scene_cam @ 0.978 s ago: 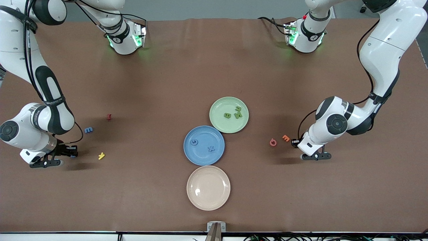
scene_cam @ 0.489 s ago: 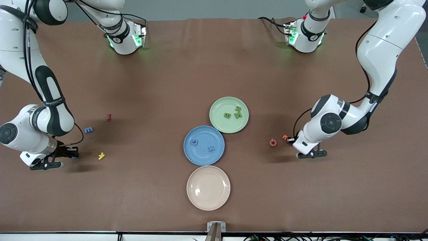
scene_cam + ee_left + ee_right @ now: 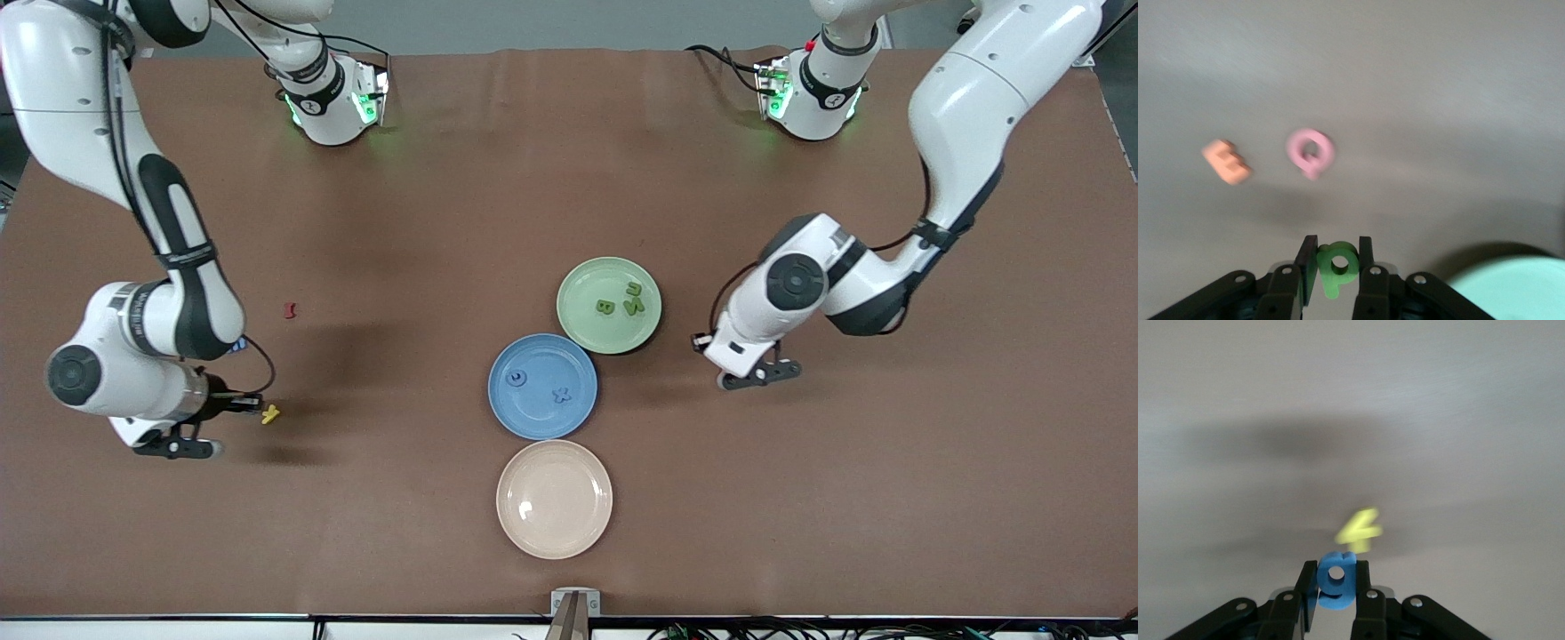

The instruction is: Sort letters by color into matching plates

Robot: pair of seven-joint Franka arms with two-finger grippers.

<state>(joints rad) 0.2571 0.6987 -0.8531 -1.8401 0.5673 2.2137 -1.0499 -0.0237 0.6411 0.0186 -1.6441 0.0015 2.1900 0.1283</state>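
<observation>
Carrying a green letter (image 3: pixel 1336 267) pinched tight between its fingers, the left hand (image 3: pixel 758 373) has come in from its end of the desk (image 3: pixel 800 498) and now hangs over bare desk just beside the light green plate (image 3: pixel 582 283), so the drop looks close. Three green letters (image 3: pixel 620 300) already lie in that plate. The right hand (image 3: pixel 233 406) holds a blue letter (image 3: pixel 1335 580) and has moved toward the middle, over the yellow letter (image 3: pixel 270 413), but it is well apart from the blue plate (image 3: pixel 524 413), where two blue letters (image 3: pixel 538 386) lie. The other blue letter on the desk is now partly hidden under the right arm. The pink letter (image 3: pixel 1310 151) and orange letter (image 3: pixel 1227 161) lie under the left arm. The two plates touch, and the cream plate (image 3: pixel 569 533) sits just nearer the camera, so both hands must share a tight spot. Open desk lies between the right hand and the blue plate.
</observation>
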